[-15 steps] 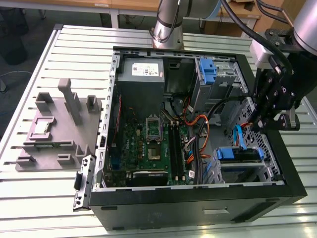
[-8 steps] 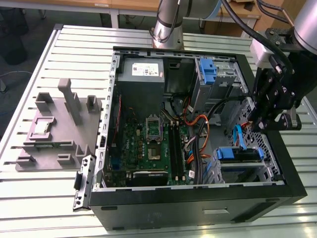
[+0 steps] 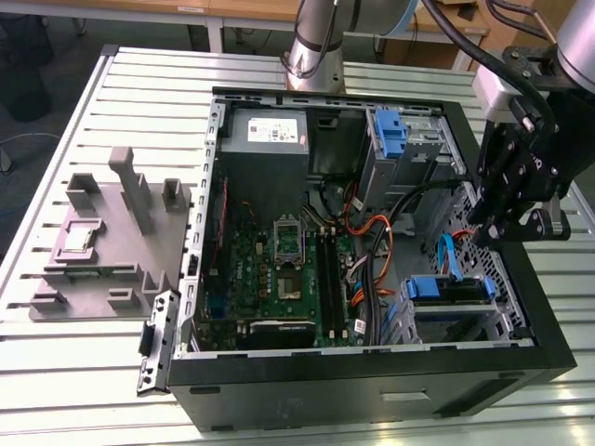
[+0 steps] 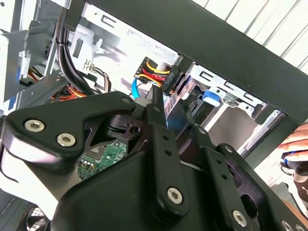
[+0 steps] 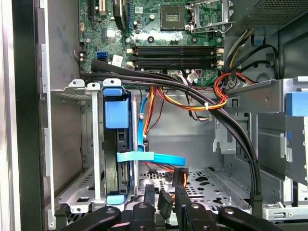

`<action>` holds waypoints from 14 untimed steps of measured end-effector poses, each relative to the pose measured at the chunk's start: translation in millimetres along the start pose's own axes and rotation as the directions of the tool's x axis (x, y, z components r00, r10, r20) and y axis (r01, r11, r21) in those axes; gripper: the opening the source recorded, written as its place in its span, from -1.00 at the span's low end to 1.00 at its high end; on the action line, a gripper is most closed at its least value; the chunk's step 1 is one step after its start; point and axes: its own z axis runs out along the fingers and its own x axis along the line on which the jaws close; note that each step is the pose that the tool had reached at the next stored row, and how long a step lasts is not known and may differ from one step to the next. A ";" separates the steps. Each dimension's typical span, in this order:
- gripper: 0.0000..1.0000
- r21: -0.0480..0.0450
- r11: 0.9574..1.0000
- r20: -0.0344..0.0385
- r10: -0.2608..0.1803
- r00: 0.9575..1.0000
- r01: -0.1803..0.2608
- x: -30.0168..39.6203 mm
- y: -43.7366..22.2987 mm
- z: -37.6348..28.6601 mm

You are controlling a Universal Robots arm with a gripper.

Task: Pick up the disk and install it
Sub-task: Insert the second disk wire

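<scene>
Nearest the lens in the first wrist view is the gripper (image 5: pixel 163 199), its dark linkage hanging just above the drive cage (image 5: pixel 79 192). Whether it is open or closed I cannot tell, and I see nothing clearly held in it. The disk (image 5: pixel 122 144) already stands on edge inside that cage, its blue side rail (image 5: pixel 117 113) facing out of the cage. In the exterior view it shows as a dark slab (image 3: pixel 451 290) between blue rails, directly below the gripper (image 3: pixel 507 232).

I judge the disk to be stiff, fairly heavy for its bulk and easily hurt by knocks. Its metal faces are likely slippery and its circuit board should not be touched, so the long edges or the plastic rails look like the safest places to hold it.

A flat blue data cable (image 5: pixel 149 156) lies just beside the cage. Black and orange wire bundles (image 5: pixel 192 98) cross just beyond it and could snag.

Further from the cage the computer case (image 3: pixel 372 372) holds the motherboard (image 3: pixel 279 269) and, at the far end, the grey power supply (image 3: pixel 270 135). A second bay there carries a blue bracket (image 3: pixel 390 130). Well apart from the cage, outside the case, a grey moulded tray (image 3: pixel 102 242) sits on the slatted table (image 3: pixel 74 372); what is in it is too small to tell.
</scene>
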 end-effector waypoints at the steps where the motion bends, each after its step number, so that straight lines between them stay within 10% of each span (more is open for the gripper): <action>1: -0.38 0.000 1.000 0.000 0.000 1.000 0.000 0.0 -1.1 0.2; 14: -0.38 -0.005 1.000 -0.008 0.000 1.000 0.000 -0.4 -13.8 6.5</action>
